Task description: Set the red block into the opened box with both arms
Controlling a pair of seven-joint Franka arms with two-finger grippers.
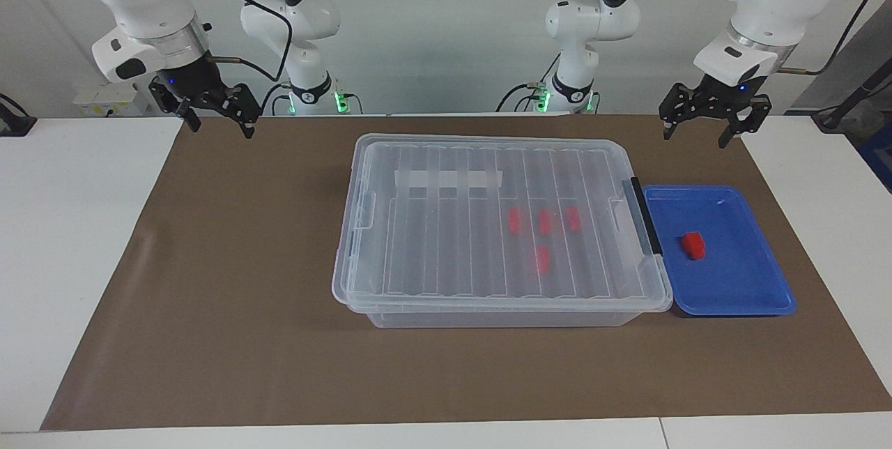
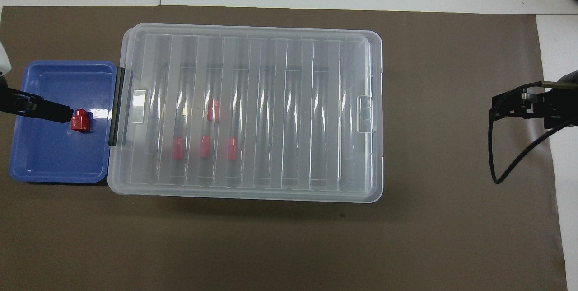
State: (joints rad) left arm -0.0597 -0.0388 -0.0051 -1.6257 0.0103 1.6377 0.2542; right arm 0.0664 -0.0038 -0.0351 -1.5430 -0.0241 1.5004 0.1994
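A red block [image 1: 693, 245] [image 2: 80, 120] lies in a shallow blue tray [image 1: 739, 295] at the left arm's end of the table. Beside the tray stands the box [image 1: 488, 226] [image 2: 253, 114], a clear bin with its ribbed lid lying flat on it. Its black latch [image 1: 645, 215] faces the tray. Several more red blocks [image 1: 543, 222] show through the lid. My left gripper [image 1: 697, 137] hangs open and empty, high over the tray. My right gripper [image 1: 221, 130] hangs open and empty, high over the mat's edge at the right arm's end.
A brown mat [image 1: 244, 295] covers the table's middle, with white tabletop [image 1: 70, 261] at both ends. Dark cables trail from both wrists. In the overhead view the left gripper's fingers [image 2: 49, 111] overlap the tray beside the red block.
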